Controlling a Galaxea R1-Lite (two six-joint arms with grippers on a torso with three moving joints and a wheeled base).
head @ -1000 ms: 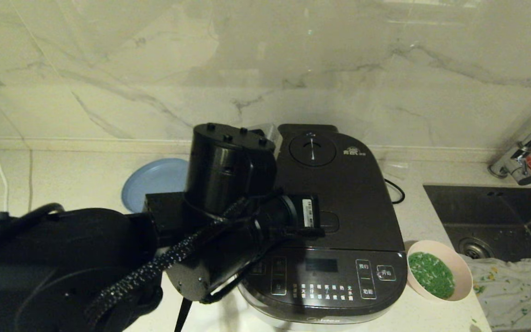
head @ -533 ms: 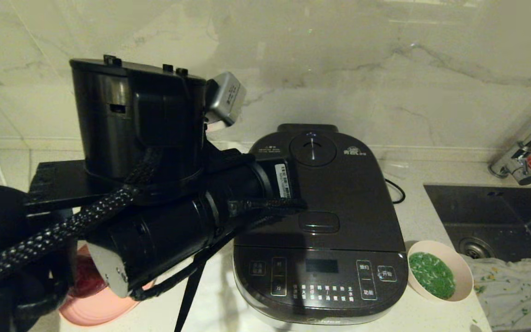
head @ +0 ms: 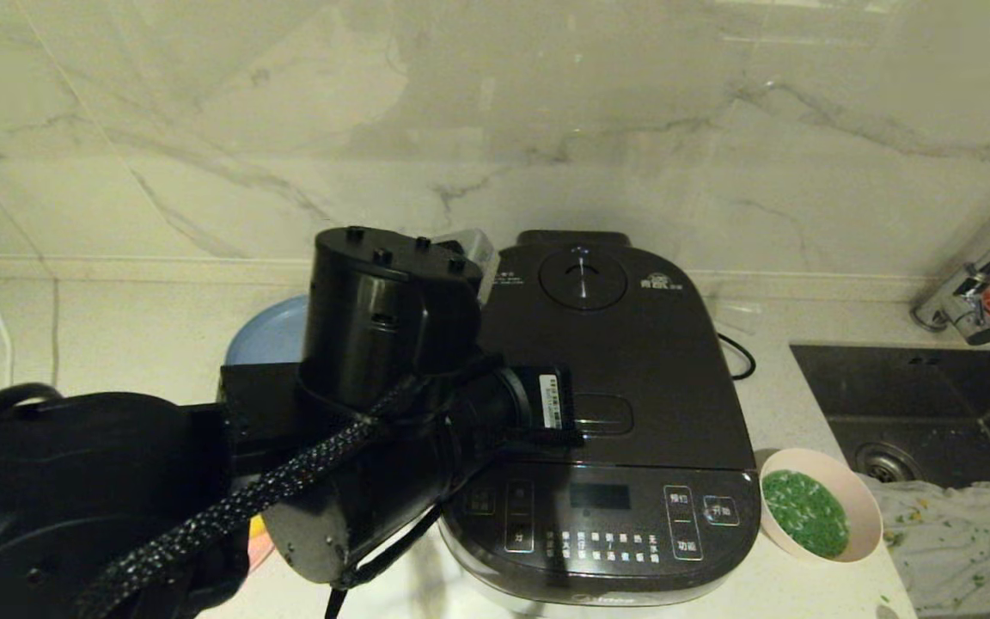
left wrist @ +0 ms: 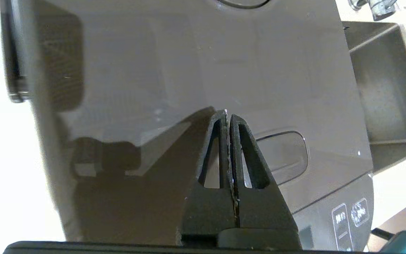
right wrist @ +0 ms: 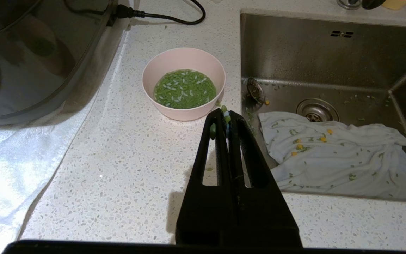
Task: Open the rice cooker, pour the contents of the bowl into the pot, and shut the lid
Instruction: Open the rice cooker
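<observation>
Nothing of the task looks done yet: the lid (head: pixel 607 344) sits flat on the cooker (head: pixel 602 524), and the bowl (head: pixel 817 514), full of green grains (right wrist: pixel 184 89), stands on the table (right wrist: pixel 125 165) at the cooker's right front corner, by the sink (right wrist: pixel 330 53). The left claw (left wrist: pixel 228 118), fingers pressed together and empty, hangs over the lid just beside the release button (left wrist: pixel 284 155). The right claw (right wrist: pixel 226 116), also closed, is near the bowl without touching it.
</observation>
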